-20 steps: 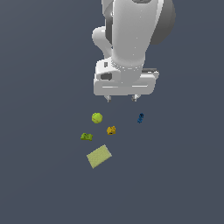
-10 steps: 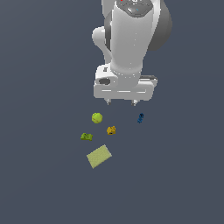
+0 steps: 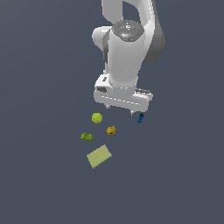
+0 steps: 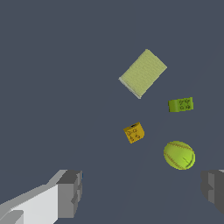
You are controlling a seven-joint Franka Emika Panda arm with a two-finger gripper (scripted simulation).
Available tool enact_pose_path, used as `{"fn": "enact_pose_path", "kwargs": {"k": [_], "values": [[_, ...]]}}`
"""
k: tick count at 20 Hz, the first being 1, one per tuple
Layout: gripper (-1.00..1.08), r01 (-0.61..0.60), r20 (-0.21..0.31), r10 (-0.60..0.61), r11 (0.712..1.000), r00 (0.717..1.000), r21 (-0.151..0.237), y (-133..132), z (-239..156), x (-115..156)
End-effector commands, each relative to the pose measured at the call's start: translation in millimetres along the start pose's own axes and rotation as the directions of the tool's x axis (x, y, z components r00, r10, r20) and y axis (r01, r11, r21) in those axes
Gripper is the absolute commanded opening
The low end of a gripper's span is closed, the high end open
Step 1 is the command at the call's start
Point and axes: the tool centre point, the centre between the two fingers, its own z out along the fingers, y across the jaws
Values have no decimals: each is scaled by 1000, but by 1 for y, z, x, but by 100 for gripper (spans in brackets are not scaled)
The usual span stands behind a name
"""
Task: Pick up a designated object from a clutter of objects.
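Observation:
The designated object (image 3: pixel 111 130) is a tiny orange-yellow lump lying on the dark floor among the clutter; it also shows in the wrist view (image 4: pixel 134 132). A lime-green ball (image 3: pixel 97 117) (image 4: pixel 179 155) lies close beside it. My gripper (image 3: pixel 120 110) (image 4: pixel 142 190) hangs above and a little behind both, open, with nothing between its fingers (image 4: pixel 70 192). It touches none of the objects.
A small green lump (image 3: pixel 86 136) (image 4: pixel 180 104) and a flat pale yellow-green rectangle (image 3: pixel 99 156) (image 4: pixel 143 73) lie beyond the orange piece on the exterior view's left. A small blue piece (image 3: pixel 140 117) sits just under the gripper's edge on the exterior view's right.
The arm has come down toward the clutter, and the hand now sits lower, close over the ball and blue piece. No object has moved.

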Motion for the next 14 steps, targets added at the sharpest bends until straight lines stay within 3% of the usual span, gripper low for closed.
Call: {"fn": "enact_pose_path", "kwargs": {"k": [1,7,14], "values": [[100,-72,-1,72,997,997,5,1,12,1],[100,-241,-2,241,970,971,16,4,40,4],[100,-430,-1,431,902,903,25,10,72,4]]}}
